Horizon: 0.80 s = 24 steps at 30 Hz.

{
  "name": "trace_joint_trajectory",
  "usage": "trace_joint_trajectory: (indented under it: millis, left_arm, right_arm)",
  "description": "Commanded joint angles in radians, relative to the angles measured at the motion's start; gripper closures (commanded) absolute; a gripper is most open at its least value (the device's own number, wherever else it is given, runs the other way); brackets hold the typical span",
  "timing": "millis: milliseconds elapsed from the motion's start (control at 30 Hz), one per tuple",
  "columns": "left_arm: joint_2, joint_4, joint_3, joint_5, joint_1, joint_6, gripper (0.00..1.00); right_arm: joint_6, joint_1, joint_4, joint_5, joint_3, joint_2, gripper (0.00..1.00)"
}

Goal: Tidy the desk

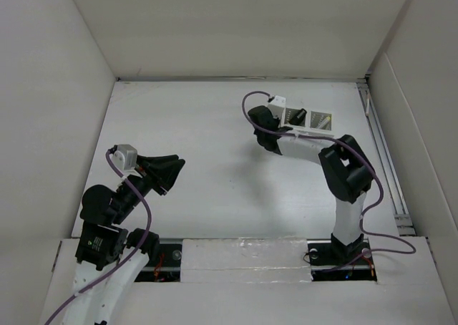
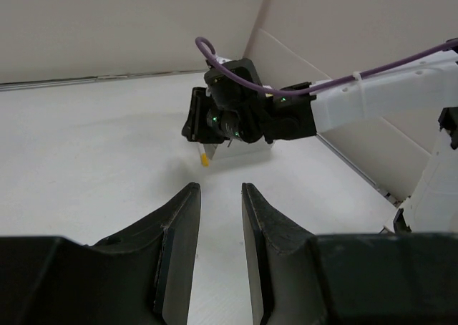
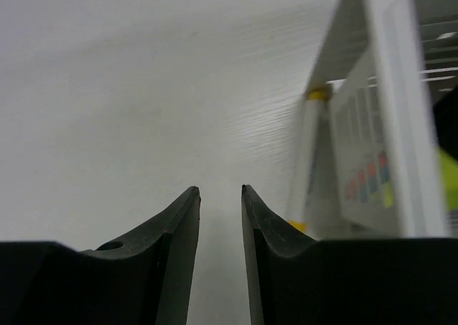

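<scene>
- The right gripper (image 1: pixel 270 117) hovers low just left of the white slotted pen holder (image 1: pixel 309 118), its fingers (image 3: pixel 179 232) parted by a narrow gap and holding nothing.
- The left gripper (image 1: pixel 174 173) sits well left of that holder, jaws likewise slightly apart and empty.
- The desk (image 1: pixel 215 160) spreads beneath both; the holder stands near its far right corner.

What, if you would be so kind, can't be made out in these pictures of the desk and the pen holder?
- Pen holder: in the top view the right gripper covers its left end, and its contents are too small to name.
- Same holder in the right wrist view: blurred and cut off by the right edge.
- Left wrist view: the right arm hides most of the holder; only its white lower side and a yellow tip show.
</scene>
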Motion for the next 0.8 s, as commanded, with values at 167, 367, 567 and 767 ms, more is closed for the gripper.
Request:
trace_joint_trajectory:
  millis: [167, 367, 567, 767]
  left_arm:
    - [0.003, 0.047, 0.011, 0.013, 0.004, -0.007, 0.74]
    - [0.002, 0.047, 0.012, 0.013, 0.004, -0.005, 0.74]
    - [0.002, 0.045, 0.012, 0.013, 0.004, -0.007, 0.74]
    - [-0.009, 0.048, 0.012, 0.013, 0.004, -0.005, 0.74]
  right_arm:
    - [0.085, -0.173, -0.081, -0.097, -0.03, -0.037, 0.64]
    - [0.083, -0.213, -0.049, -0.166, -0.081, -0.053, 0.57]
    - [0.097, -0.168, -0.179, -0.135, 0.017, 0.035, 0.52]
    - [0.1, -0.156, -0.334, -0.102, 0.14, 0.107, 0.63]
